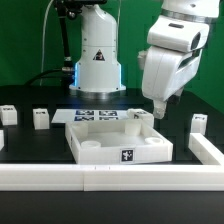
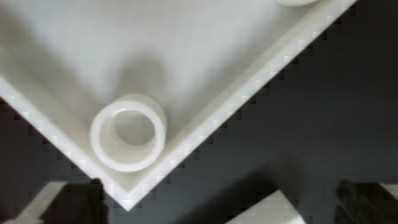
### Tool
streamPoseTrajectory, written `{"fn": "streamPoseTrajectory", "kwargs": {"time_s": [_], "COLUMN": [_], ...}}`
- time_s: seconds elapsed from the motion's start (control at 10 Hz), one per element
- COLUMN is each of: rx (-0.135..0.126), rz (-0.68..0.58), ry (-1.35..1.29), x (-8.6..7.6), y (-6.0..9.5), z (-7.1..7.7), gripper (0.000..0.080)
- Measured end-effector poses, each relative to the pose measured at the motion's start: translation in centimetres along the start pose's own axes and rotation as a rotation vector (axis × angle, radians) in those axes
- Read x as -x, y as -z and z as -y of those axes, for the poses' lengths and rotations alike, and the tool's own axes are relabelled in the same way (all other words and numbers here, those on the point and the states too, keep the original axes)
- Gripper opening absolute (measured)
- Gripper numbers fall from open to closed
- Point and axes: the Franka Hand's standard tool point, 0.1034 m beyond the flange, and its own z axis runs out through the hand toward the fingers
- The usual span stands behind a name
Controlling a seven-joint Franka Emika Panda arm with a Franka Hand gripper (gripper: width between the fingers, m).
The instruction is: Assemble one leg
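The large white square panel (image 1: 115, 140) lies flat in the middle of the table, a tag on its front edge. Small white legs stand around it: one toward the exterior view's left (image 1: 40, 118), one at the far left edge (image 1: 8, 113), one to the right (image 1: 200, 124), and one at the panel's back (image 1: 140, 118). My gripper (image 1: 158, 108) hangs just above the panel's back right corner. The wrist view shows that corner with its round recess (image 2: 128, 130). My gripper (image 2: 214, 205) is open and empty, its dark fingers (image 2: 63, 205) wide apart. A white shape (image 2: 267, 205) lies between them, unclear what.
The marker board (image 1: 100, 114) lies behind the panel, before the robot's base (image 1: 98, 65). A low white rail (image 1: 110, 178) runs along the front and another (image 1: 205, 150) along the exterior view's right.
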Motion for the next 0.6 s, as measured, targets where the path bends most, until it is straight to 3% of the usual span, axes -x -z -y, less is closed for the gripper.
{"fn": "streamPoseTrajectory", "kwargs": {"time_s": [0.6], "rx": [-0.008], "rz": [0.012], "ry": [-0.004], "x": [0.00], "y": [-0.04], "z": [0.20], "gripper": [0.0650]}}
